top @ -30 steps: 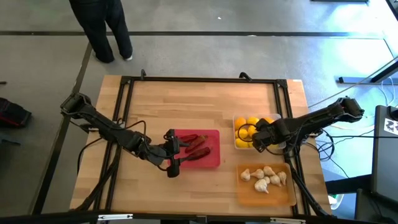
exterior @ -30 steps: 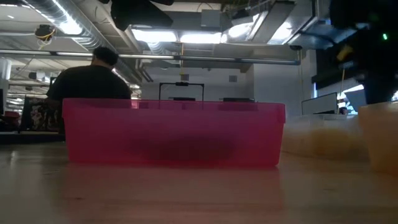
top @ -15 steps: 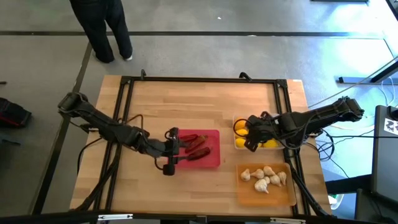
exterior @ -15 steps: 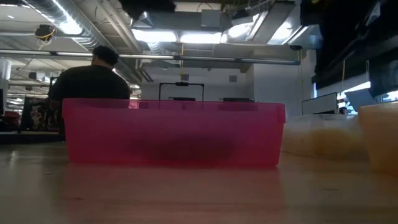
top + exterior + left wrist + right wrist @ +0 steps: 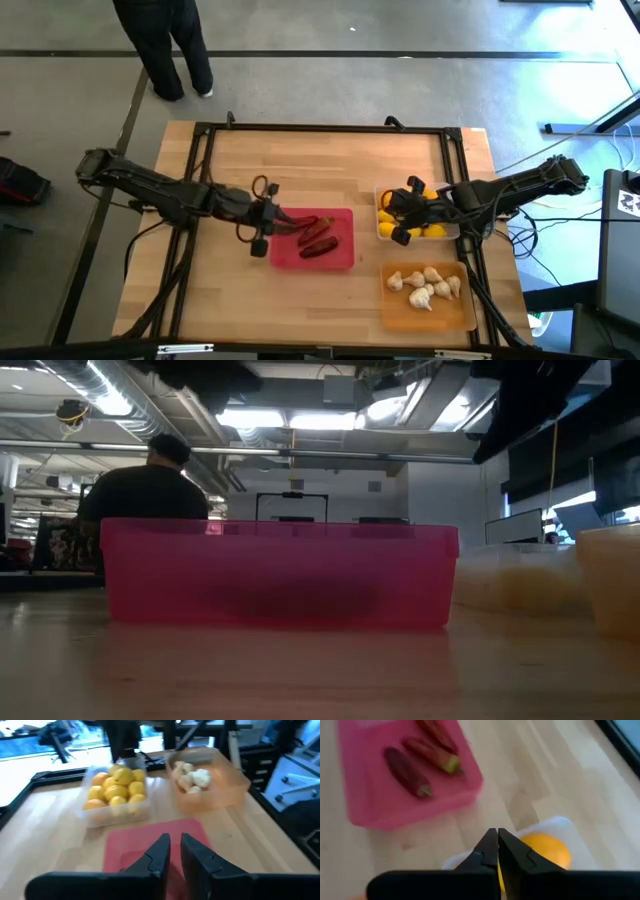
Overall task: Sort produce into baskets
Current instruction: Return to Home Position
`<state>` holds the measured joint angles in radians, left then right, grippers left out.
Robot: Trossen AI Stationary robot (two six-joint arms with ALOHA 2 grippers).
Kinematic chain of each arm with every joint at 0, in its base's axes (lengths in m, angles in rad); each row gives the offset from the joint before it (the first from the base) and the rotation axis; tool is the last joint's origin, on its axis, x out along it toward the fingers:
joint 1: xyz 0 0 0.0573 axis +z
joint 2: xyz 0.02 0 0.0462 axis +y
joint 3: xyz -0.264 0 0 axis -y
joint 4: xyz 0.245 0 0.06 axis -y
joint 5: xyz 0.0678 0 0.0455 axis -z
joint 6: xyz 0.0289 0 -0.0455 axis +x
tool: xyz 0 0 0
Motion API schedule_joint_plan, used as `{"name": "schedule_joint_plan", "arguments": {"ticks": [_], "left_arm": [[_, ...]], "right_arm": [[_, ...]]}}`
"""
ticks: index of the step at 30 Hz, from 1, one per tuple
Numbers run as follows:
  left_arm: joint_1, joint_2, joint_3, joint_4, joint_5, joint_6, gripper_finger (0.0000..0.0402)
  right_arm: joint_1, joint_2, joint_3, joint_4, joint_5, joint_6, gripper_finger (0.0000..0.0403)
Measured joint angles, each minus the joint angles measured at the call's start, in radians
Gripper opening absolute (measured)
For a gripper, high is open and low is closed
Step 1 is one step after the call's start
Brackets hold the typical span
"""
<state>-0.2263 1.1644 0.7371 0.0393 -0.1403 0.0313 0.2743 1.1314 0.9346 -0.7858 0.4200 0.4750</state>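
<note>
chilies (image 5: pixel 318 238) in left tray (image 5: pixel 343 260) | lemons (image 5: pixel 427 228) in right rear tray (image 5: pixel 381 233) | garlic (image 5: pixel 425 283) in right front tray (image 5: pixel 395 312)

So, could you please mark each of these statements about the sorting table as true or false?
1. The chili peppers lie in the red tray. True.
2. The garlic bulbs sit in the clear tray. False: they are in the orange tray; the clear tray holds the lemons.
3. The right gripper is shut and holds nothing. True.
4. The left gripper hangs over the orange tray. False: it is at the red tray's left edge.
5. Loose produce lies on the bare table. False: every item seen is in a tray.
</note>
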Motion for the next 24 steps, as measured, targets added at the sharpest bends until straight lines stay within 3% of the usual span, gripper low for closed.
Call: {"name": "schedule_joint_plan", "arguments": {"ticks": [8, 24], "left_arm": [[0.091, -0.201, -0.213, 0.122, 0.000, -0.005, 0.0018], [0.193, -0.558, -0.499, 0.181, -0.021, -0.074, 0.0004]], "right_arm": [[0.000, -0.171, -0.118, 0.203, -0.072, -0.072, 0.0010], [0.000, -0.532, -0.366, 0.445, -0.065, -0.110, 0.0002]]}}
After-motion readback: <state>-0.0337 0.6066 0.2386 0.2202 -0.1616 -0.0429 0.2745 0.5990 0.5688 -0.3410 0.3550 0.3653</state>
